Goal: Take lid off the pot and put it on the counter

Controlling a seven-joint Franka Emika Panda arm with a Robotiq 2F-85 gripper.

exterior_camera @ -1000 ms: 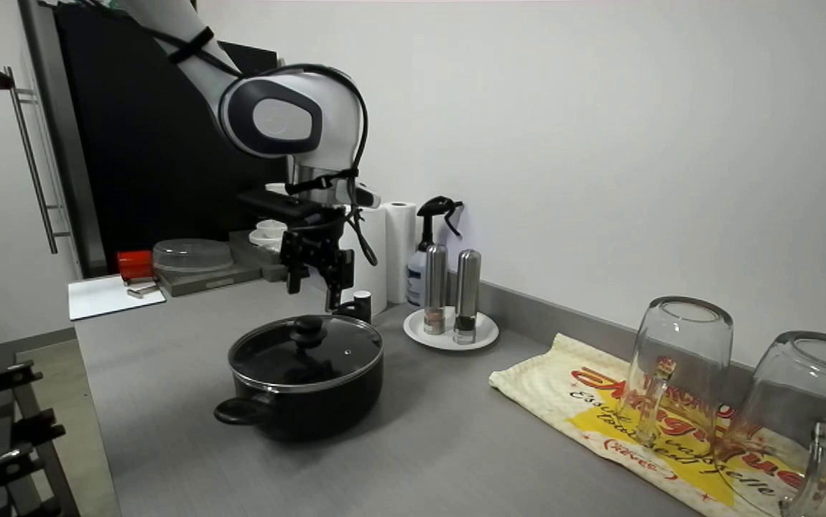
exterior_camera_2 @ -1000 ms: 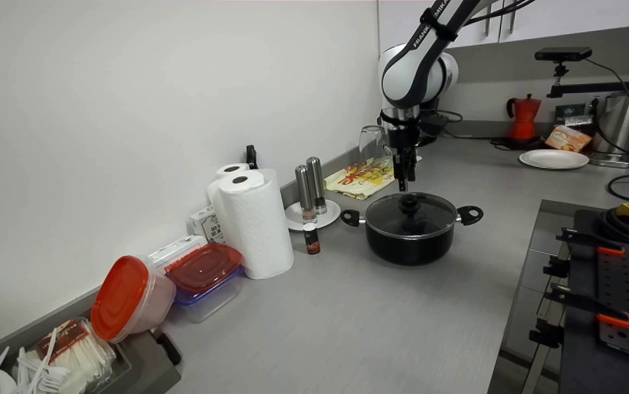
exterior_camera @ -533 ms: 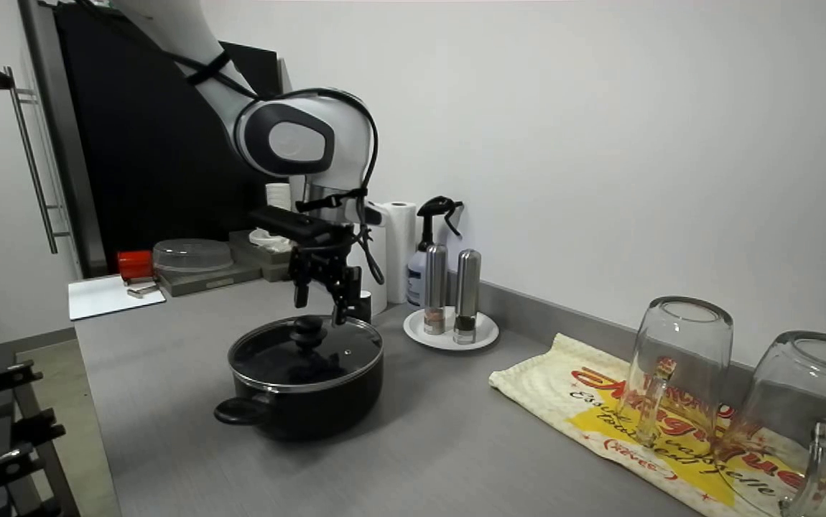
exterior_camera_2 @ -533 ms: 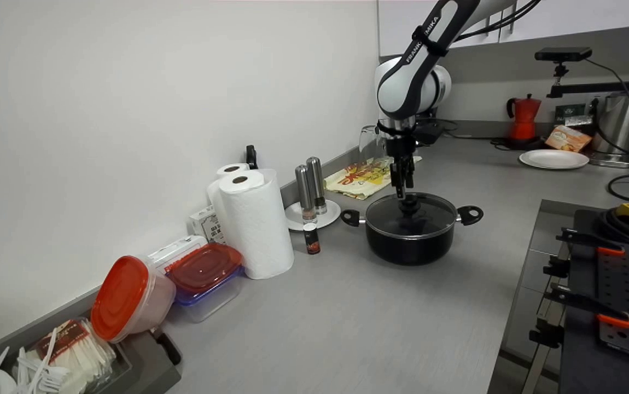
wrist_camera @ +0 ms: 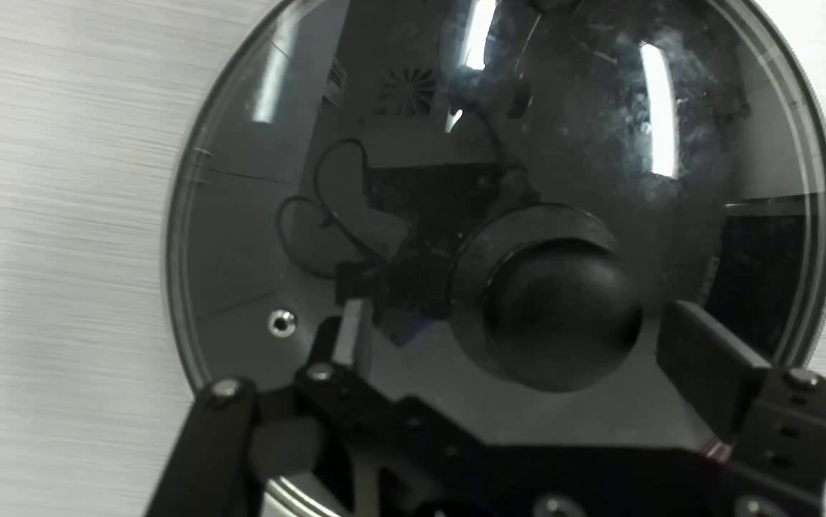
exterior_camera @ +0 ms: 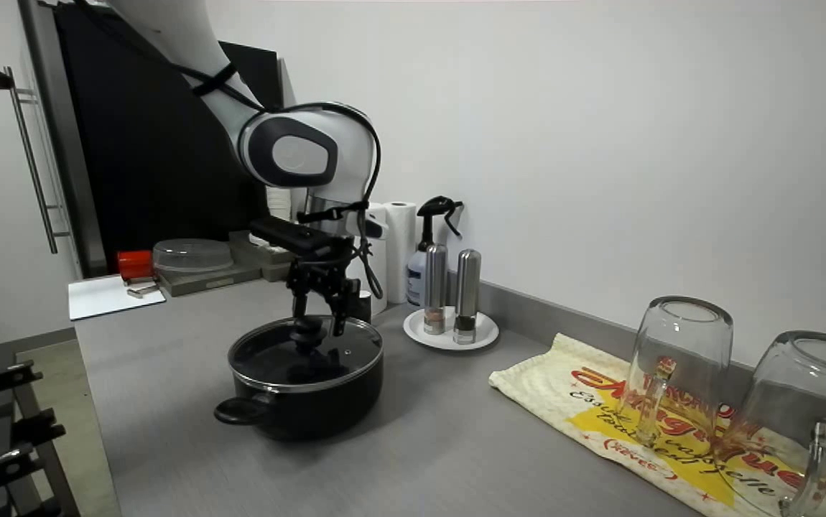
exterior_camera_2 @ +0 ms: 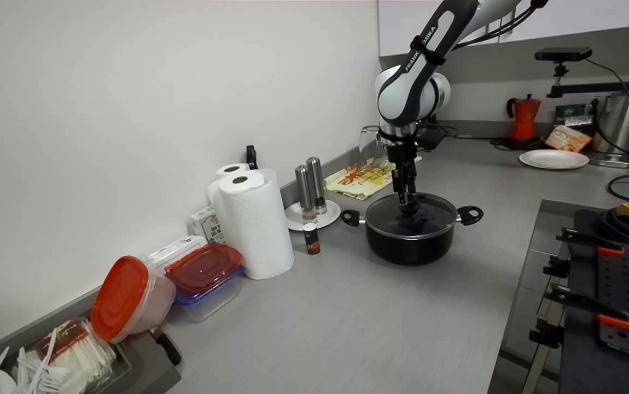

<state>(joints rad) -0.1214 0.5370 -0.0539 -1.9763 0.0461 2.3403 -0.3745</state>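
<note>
The dark glass lid with a black centre knob sits on the black pot; both also show in an exterior view, the lid and the pot. The pot stands on the grey counter. My gripper points down over the lid and is open. In the wrist view its fingers stand on either side of the knob, with a gap on each side, wider on the left. The lid fills most of that view and hides the pot.
A white plate with two grinders stands near the wall. A small spice jar and paper towel rolls stand close by. Upturned glasses stand on a printed cloth. The pot's side handles stick out.
My gripper has come down from above the lid, so its fingertips are now at about the knob's height. It has stayed open. The lid and the pot have not moved.
</note>
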